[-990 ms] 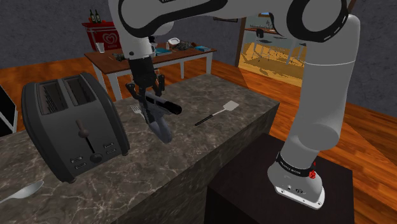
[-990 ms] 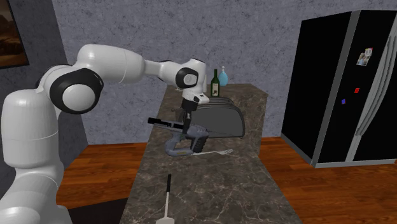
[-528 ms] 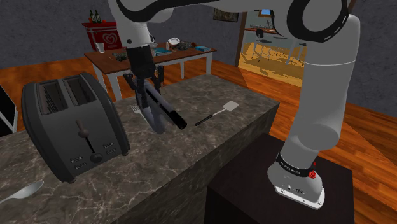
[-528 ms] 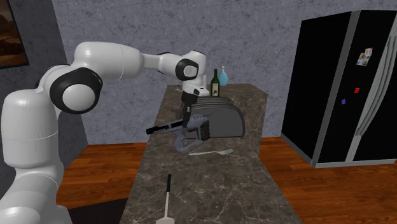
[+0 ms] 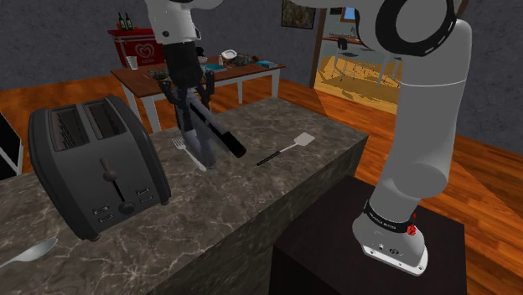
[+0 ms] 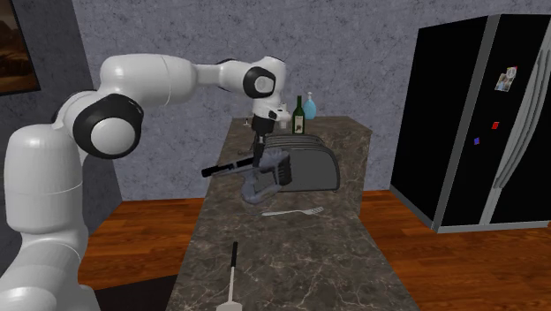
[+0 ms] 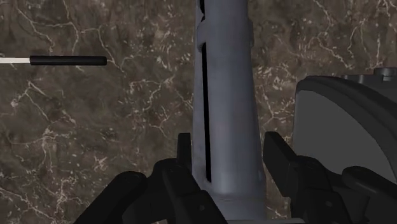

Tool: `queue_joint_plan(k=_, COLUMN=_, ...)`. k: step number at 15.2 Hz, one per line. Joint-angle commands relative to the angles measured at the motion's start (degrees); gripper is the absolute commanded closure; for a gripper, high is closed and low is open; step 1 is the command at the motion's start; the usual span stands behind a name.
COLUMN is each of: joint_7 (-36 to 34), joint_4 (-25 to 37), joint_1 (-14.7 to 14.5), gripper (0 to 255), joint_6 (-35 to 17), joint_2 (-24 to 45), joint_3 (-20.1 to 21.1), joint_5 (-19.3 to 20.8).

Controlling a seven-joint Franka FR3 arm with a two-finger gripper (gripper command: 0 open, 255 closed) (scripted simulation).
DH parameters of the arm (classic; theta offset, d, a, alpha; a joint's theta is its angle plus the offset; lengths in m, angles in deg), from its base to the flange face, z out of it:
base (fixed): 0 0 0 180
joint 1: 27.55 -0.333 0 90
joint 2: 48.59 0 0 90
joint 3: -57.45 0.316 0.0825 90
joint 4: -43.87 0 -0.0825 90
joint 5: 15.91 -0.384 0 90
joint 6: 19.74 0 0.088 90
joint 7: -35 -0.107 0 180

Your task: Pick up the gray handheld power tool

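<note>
**Item 1. Gripper** (image 5: 192, 95) (image 6: 260, 152) (image 7: 229, 153): all-black, two fingers, pointing down over the marble countertop (image 5: 251, 201) (image 6: 291, 256) (image 7: 95, 127). The fingers are clamped on either side of the tool's gray body.

**Item 2. Gray power drill** (image 5: 198, 142) (image 6: 265, 179) (image 7: 229, 89): held between the fingers and hanging below them. Its long black barrel slants out to one side. The foot appears clear of the countertop, though contact cannot be judged for certain.

**Item 3. Black two-slot toaster** (image 5: 96, 168) (image 6: 305, 163) (image 7: 347, 121): just beside the gripper and drill, standing on the countertop.

**Item 4. Fork** (image 5: 178, 144) (image 6: 296, 212): lying flat on the marble, below the gripper and near the drill's foot.

**Item 5. Spatula** (image 5: 285, 151) (image 6: 231, 278) (image 7: 67, 60): black handle, pale blade. It lies well apart from the gripper, on the side away from the toaster.

**Item 6. Spoon** (image 5: 29, 251): on the countertop, beyond the toaster from the gripper.

**Item 7. Green wine bottle** (image 6: 299, 115) and **blue soap bottle** (image 6: 313, 108): upright at the far end of the countertop, past the toaster.
</note>
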Motion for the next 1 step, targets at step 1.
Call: queue_joint_plan(k=1, joint_7=-0.15, joint_4=0.90, joint_1=-0.12, gripper=255, joint_6=0.56, joint_2=0.28, joint_3=0.04, joint_5=0.10)
